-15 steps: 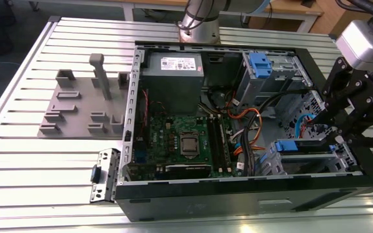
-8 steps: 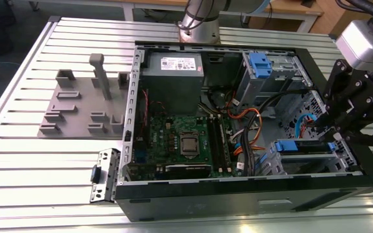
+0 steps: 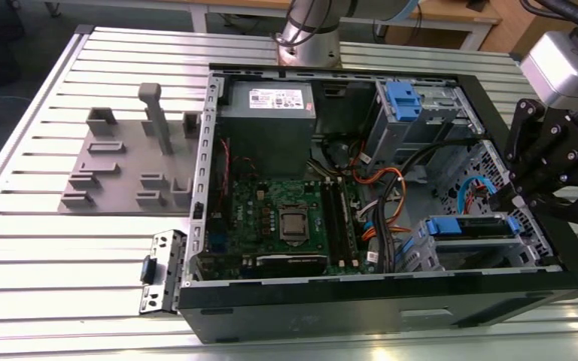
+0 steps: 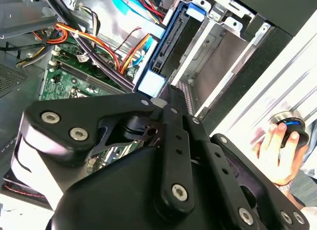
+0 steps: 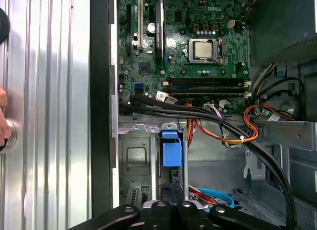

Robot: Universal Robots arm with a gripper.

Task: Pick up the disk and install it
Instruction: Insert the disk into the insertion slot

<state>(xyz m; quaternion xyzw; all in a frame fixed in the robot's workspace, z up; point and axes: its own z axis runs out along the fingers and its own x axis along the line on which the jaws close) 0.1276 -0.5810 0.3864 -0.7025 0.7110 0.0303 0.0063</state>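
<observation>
My gripper (image 3: 518, 197) hangs at the computer case's (image 3: 390, 301) edge, jaws narrow around nothing. The disk (image 3: 473, 226) sits in its metal bay (image 3: 485, 252), little free room around.

The disk (image 3: 470, 226) is sitting in the metal drive cage inside the open computer case, near the exterior view's right, blue carrier frame along its edges. In the second wrist view it (image 4: 171, 42) stands on edge, connector side showing.
</observation>
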